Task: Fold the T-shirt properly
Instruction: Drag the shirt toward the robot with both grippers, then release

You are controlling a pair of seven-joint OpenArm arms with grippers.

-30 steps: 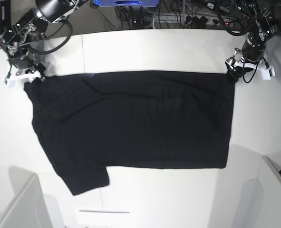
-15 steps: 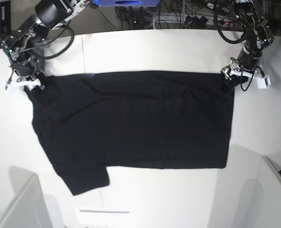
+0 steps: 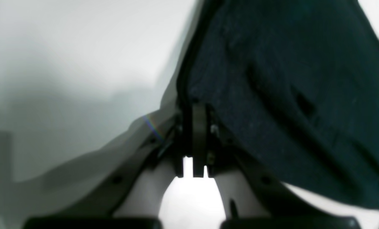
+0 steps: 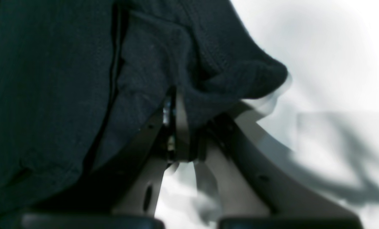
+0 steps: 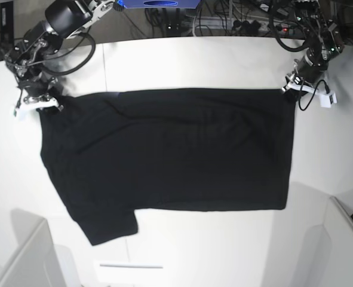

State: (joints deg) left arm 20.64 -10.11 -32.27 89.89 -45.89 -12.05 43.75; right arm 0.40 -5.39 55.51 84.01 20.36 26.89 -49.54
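The T-shirt point(image 5: 164, 149) lies folded in half lengthwise on the white table, plain black side up, with one sleeve pointing to the near left. My left gripper point(image 5: 288, 91) is at the shirt's far right corner. The left wrist view shows this left gripper point(image 3: 197, 117) shut on the black hem point(image 3: 272, 95). My right gripper point(image 5: 45, 103) is at the far left corner. In the right wrist view the right gripper point(image 4: 176, 121) is shut on a bunched fold of black cloth point(image 4: 208, 70).
The white table point(image 5: 182, 60) has bare room behind and in front of the shirt. A pale box point(image 5: 21, 257) stands at the near left corner and another point(image 5: 343, 239) at the near right. Cables and gear point(image 5: 236, 18) lie beyond the far edge.
Both grippers have moved inward onto the shirt's far corners and have gone from open to shut on the cloth. The shirt itself lies as before.
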